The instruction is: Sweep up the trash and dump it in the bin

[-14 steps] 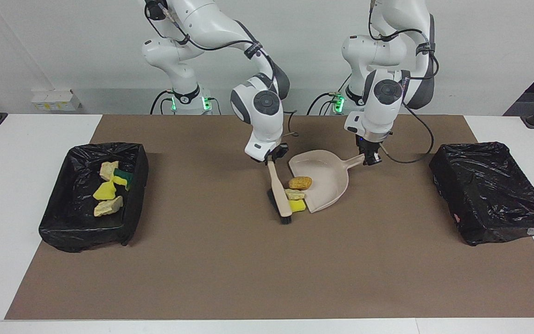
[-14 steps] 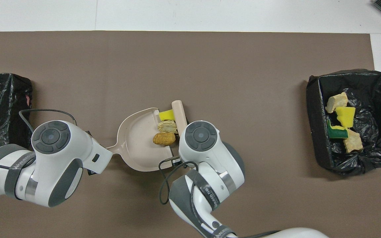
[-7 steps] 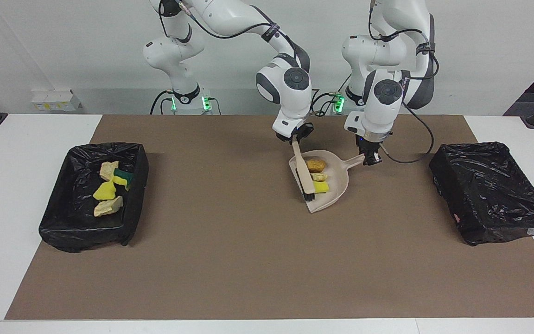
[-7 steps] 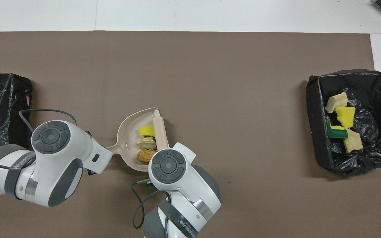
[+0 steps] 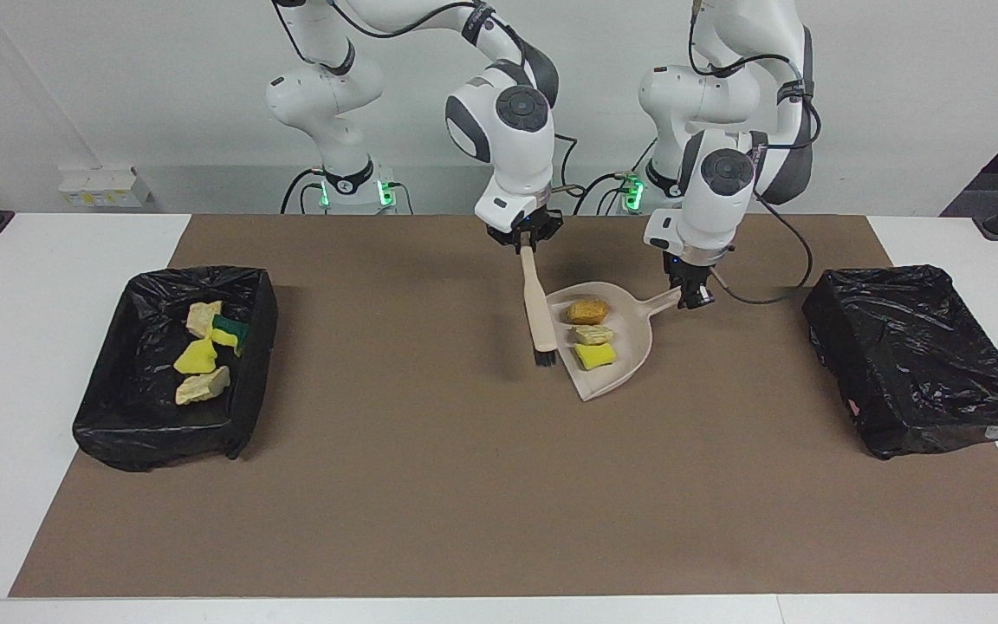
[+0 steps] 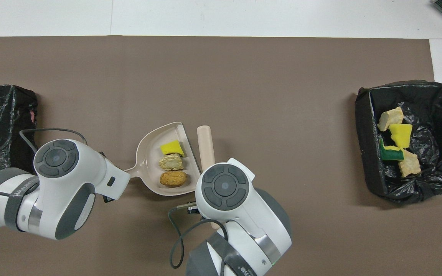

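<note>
White arms [image 5: 499,130] – grey joints, blk cables, seemingly.

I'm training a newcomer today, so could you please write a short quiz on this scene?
1. How many scraps lie in the dustpan?
2. True or false: the brush rests inside the dustpan.
3. Which holds the dustpan's handle: A, left gripper; B, right gripper?

Key:
1. Three
2. False; it hangs beside the pan from the right gripper.
3. A

Bright, even light — soft shadows
</note>
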